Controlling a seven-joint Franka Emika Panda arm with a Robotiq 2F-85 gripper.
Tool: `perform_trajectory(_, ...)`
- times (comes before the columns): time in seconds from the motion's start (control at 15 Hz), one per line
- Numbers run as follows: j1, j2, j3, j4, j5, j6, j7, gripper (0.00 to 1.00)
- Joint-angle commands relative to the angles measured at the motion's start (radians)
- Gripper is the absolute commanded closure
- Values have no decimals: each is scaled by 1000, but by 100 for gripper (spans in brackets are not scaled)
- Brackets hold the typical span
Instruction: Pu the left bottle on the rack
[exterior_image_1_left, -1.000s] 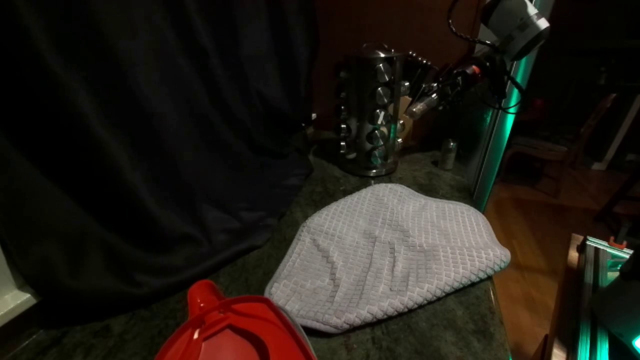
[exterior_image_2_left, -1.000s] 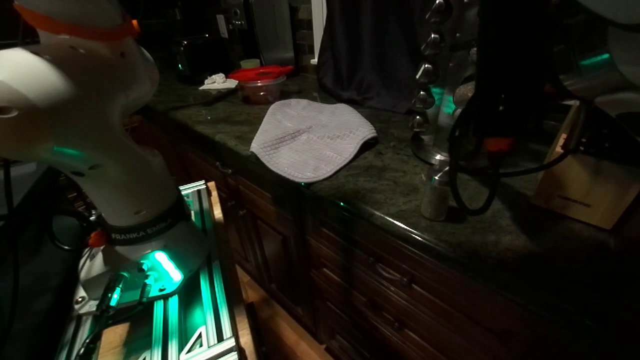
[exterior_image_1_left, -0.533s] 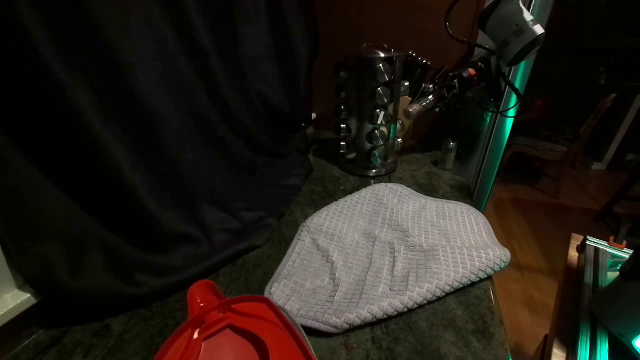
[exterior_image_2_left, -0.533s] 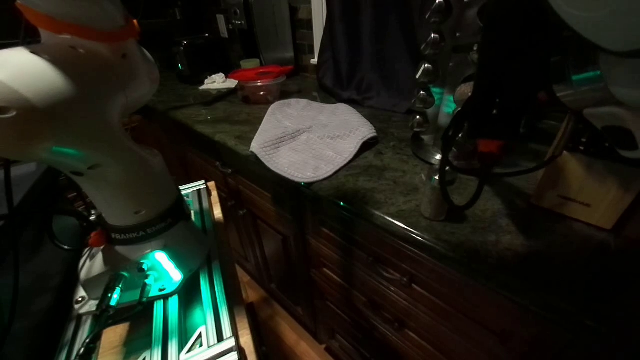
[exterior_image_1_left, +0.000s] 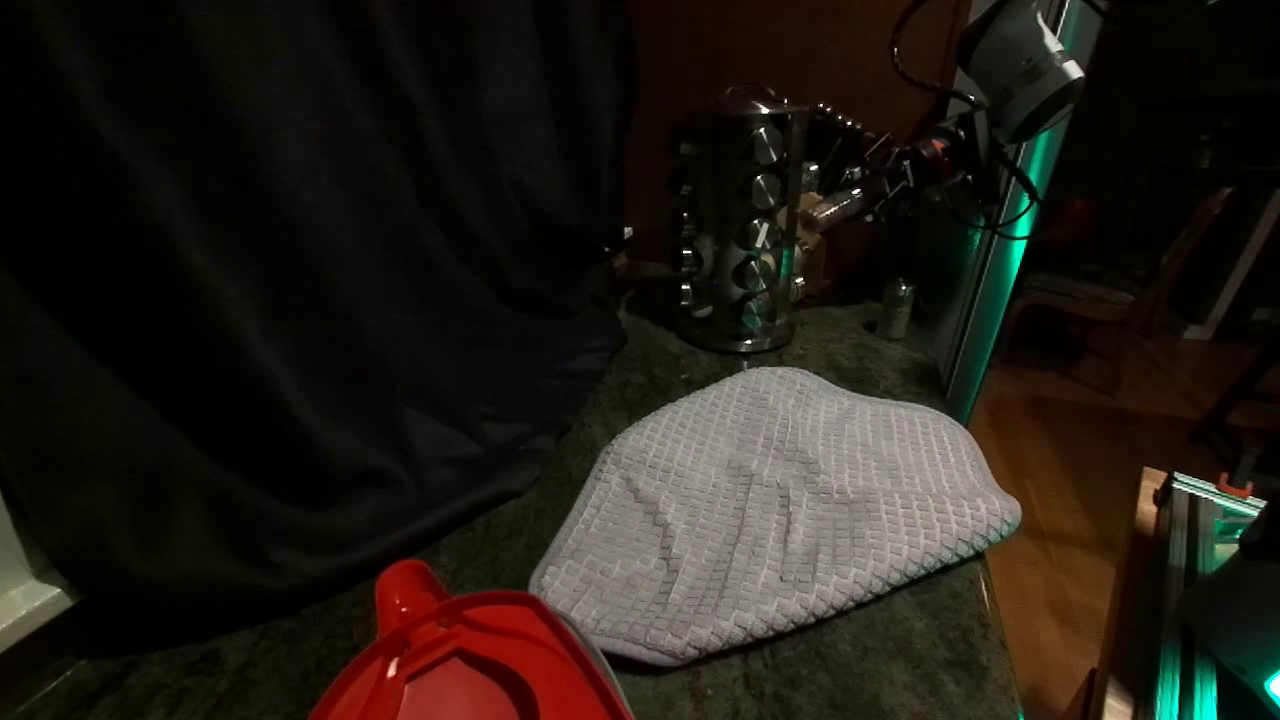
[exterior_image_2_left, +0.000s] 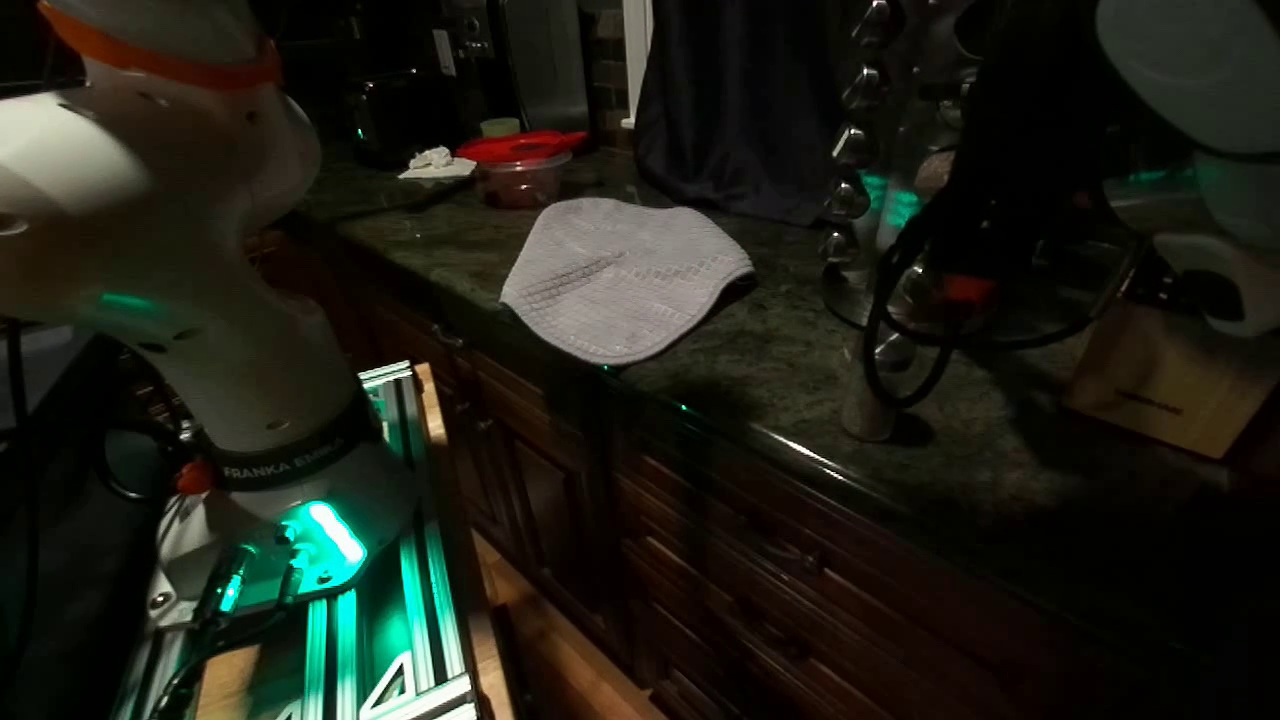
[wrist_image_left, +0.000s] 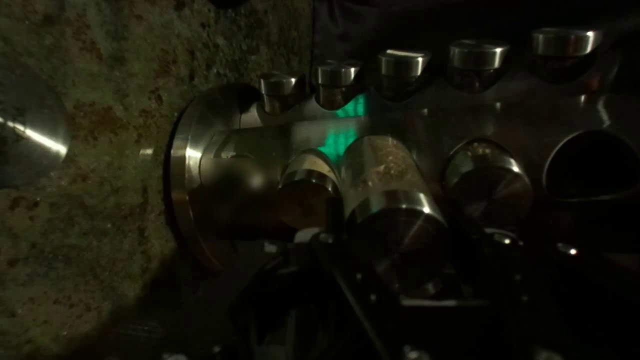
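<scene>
Bottle (wrist_image_left: 390, 187) was clamped in the end effector (wrist_image_left: 397, 227); alignment with the rack (exterior_image_1_left: 740, 220) seemed the current step, straight insertion next.

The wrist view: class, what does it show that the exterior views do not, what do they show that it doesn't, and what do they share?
Only the wrist view: the flat end of the shiny cap on the held bottle.
Only the exterior views: the grey cloth and the red lid, each seen in both.
Shared: the tiered rack and the mottled counter; the held bottle's glass also shows in an exterior view.
</scene>
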Motion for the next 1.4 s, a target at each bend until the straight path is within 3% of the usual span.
perform_trajectory(0.0,-22,27,12,25,46,-36,42,76)
perform_trajectory(1.33,-36,80,14,32,120,-93,147,76)
